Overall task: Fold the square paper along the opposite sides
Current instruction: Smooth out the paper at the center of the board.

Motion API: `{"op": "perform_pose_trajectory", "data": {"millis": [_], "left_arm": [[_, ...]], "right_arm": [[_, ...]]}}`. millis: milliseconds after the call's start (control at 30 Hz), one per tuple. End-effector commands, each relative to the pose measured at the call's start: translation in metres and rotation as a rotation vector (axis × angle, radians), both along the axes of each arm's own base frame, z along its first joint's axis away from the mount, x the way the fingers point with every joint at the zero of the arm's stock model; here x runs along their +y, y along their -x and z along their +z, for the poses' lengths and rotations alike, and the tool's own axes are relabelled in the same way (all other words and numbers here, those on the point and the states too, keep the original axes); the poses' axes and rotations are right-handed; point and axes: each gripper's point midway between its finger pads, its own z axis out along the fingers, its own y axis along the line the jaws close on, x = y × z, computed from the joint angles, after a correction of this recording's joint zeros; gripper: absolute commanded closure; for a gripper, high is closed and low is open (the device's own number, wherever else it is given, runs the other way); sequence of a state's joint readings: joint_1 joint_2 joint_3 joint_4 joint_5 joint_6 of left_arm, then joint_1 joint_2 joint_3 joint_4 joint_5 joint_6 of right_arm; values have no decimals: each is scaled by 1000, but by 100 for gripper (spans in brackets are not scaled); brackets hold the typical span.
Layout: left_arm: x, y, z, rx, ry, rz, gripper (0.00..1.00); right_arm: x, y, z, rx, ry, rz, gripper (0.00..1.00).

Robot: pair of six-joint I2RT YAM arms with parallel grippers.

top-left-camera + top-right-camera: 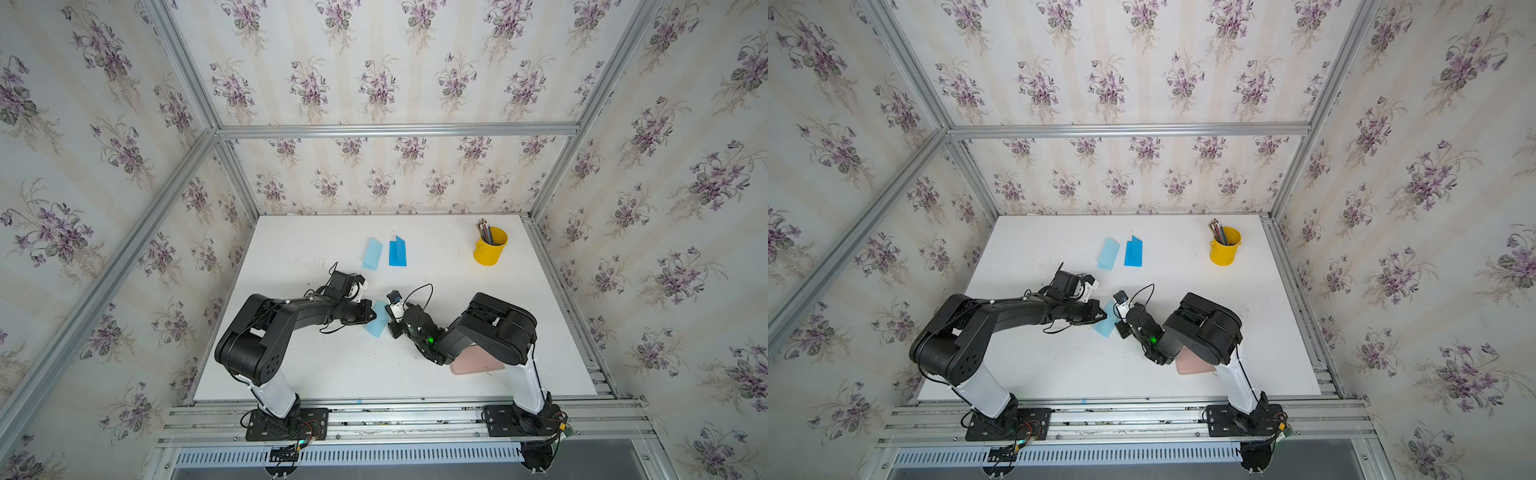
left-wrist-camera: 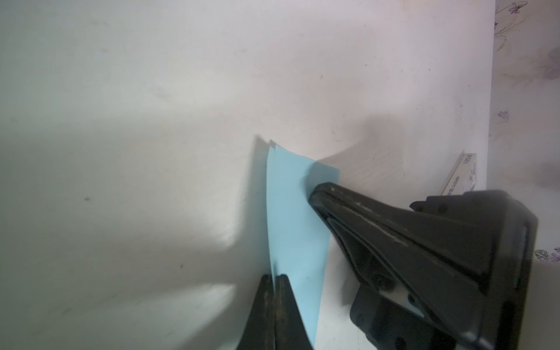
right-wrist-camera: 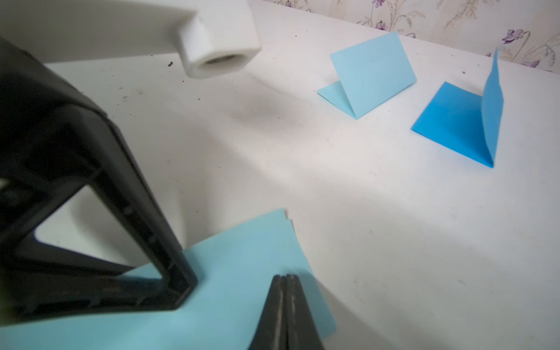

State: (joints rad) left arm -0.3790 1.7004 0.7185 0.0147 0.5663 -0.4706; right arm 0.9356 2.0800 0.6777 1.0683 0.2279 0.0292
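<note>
White tabletop fills the cell floor, and the black left arm and right arm both reach in over its middle. Toward the back on the robot's right stands a yellow tin of pencils. A pink object lies mostly hidden under the right arm.

Two sheets already creased sit well apart from the work at the back: a pale blue sheet and a deeper blue sheet. Both stand half sprung open.

The task's paper, pale blue and doubled over, lies flat between the two grippers near the table's centre. Its two layers sit slightly out of line at one corner. The left gripper is clenched on the doubled free edge, with the sheet running in between its fingers. The right gripper has its jaws closed on nothing and its tip set on or just over the top layer.

The sheet looks thin, very light and limp. It will likely skate on the smooth top and spring open unless the crease is pressed firmly. The best hold is probably that free edge, near a corner, with pressure run along the fold.
</note>
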Motion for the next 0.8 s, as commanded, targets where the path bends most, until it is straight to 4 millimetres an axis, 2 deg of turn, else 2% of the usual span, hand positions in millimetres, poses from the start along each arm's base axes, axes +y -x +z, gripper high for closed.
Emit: {"op": "perform_pose_trajectory", "data": {"millis": [0,367,500,533,667,767], "left_arm": [[39,39,-37,180,-195,60,100],[42,39,-36,188,-140,89,100],[41,38,-35,180,-133,92,100],[41,38,-35,179,-134,95,100],[41,37,-37,180,-129,101,100],[38,35,-35,173,-116,91,100]], "right_arm": [[-28,-4,-24,60,92,-95,100],[-40,-10,-27,68,106,-152,100],[-33,-13,-23,51,131,-114,100],[-29,-14,-17,25,135,-92,100],[2,-5,41,-73,-32,54,100],[28,11,56,-99,-77,147,100]]}}
